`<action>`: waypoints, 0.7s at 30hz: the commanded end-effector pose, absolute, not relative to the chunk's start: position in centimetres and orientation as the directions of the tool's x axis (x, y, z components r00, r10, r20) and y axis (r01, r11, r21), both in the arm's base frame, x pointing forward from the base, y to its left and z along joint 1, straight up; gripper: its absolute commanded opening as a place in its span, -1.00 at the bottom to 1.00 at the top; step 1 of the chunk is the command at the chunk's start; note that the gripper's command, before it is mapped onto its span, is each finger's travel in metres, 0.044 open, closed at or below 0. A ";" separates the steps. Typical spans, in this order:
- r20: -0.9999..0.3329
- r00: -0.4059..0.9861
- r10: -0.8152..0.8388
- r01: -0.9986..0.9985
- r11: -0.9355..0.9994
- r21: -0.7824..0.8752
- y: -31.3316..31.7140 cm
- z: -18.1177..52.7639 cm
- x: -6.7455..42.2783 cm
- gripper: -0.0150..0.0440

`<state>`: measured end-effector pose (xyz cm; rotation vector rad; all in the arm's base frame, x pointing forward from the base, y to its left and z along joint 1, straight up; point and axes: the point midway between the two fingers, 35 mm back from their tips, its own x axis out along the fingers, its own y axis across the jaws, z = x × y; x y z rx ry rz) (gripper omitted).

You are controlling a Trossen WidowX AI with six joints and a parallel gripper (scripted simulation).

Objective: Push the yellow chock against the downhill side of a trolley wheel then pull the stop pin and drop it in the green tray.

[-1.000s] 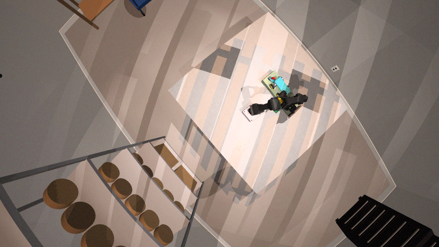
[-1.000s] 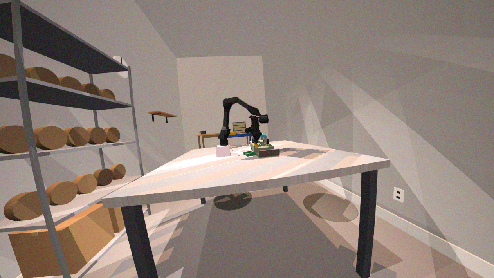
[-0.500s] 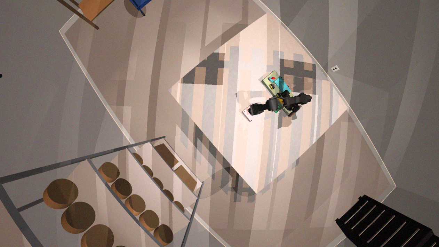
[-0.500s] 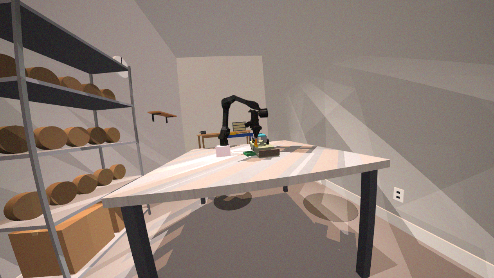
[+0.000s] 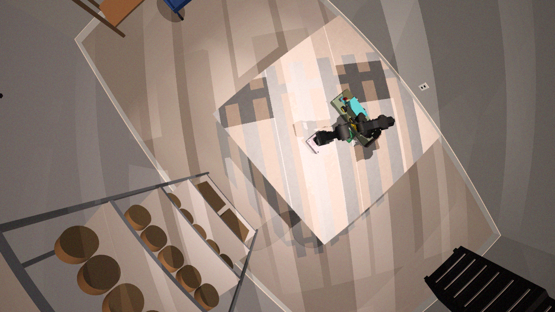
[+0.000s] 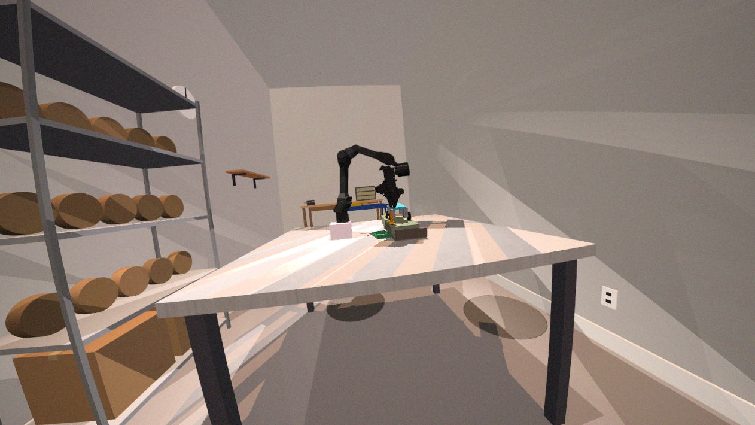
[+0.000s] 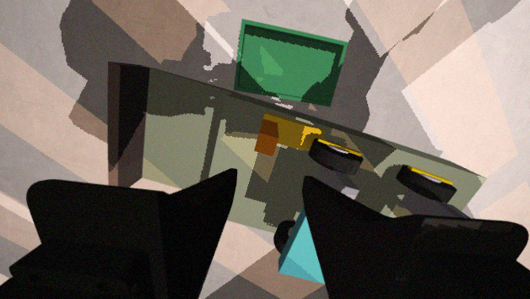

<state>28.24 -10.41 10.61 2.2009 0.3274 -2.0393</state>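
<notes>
Claw: my gripper (image 7: 269,178) hangs above the ramp (image 7: 177,144), fingers partly spread and nothing between them; the orange handle (image 7: 267,137) lies beyond my tips, out of their grasp.

Chock: the yellow chock (image 7: 291,133) sits on the ramp with its right end at the nearer black wheel (image 7: 335,155). It looks to be touching the tyre, though shadow at the joint keeps me from being sure. Set on that side, I judge it blocks the roll.

Trolley: the trolley (image 5: 353,104) stands on the ramp's right part in my wrist view; its cyan body (image 7: 300,253) peeks out low between my fingers, a second wheel (image 7: 426,183) further right.

Stop pin: its red head (image 5: 344,99) shows only from the top view, at the trolley's far end from my arm. It is still in place, so it shares the holding for now.

Tray: the green tray (image 7: 290,63) lies on the table just beyond the ramp's far edge, close enough for a short carry.

Next: I reckon the pin, pulled straight to avoid nudging the trolley.
</notes>
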 end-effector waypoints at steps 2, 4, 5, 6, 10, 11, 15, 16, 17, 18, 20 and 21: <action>-0.990 0.113 0.084 0.464 -0.886 -0.022 -8.1 11.9 29.5 0.15; -0.988 0.113 0.102 0.565 -0.825 -0.021 -6.5 12.2 30.0 0.15; -0.987 0.113 0.112 0.613 -0.790 -0.019 -5.7 12.4 30.2 0.15; -0.986 0.112 0.122 0.659 -0.752 -0.018 -4.8 12.5 30.4 0.15; -0.982 0.105 0.160 0.817 -0.577 -0.006 -1.5 13.1 30.9 0.15; -0.980 0.100 0.173 0.849 -0.528 -0.006 -0.6 13.2 30.9 0.15; -0.972 0.073 0.224 0.949 -0.315 -0.002 3.1 13.8 30.9 0.15; -0.970 0.064 0.236 0.966 -0.259 0.001 4.0 14.0 30.8 0.15; -0.967 0.056 0.248 0.979 -0.201 0.005 5.0 14.2 30.7 0.15; -0.965 0.046 0.259 0.990 -0.144 0.009 5.9 14.3 30.6 0.15; -0.959 0.026 0.281 0.999 -0.028 0.019 7.7 14.7 30.3 0.15; -0.957 0.017 0.289 1.000 0.020 0.024 8.4 14.8 30.1 0.15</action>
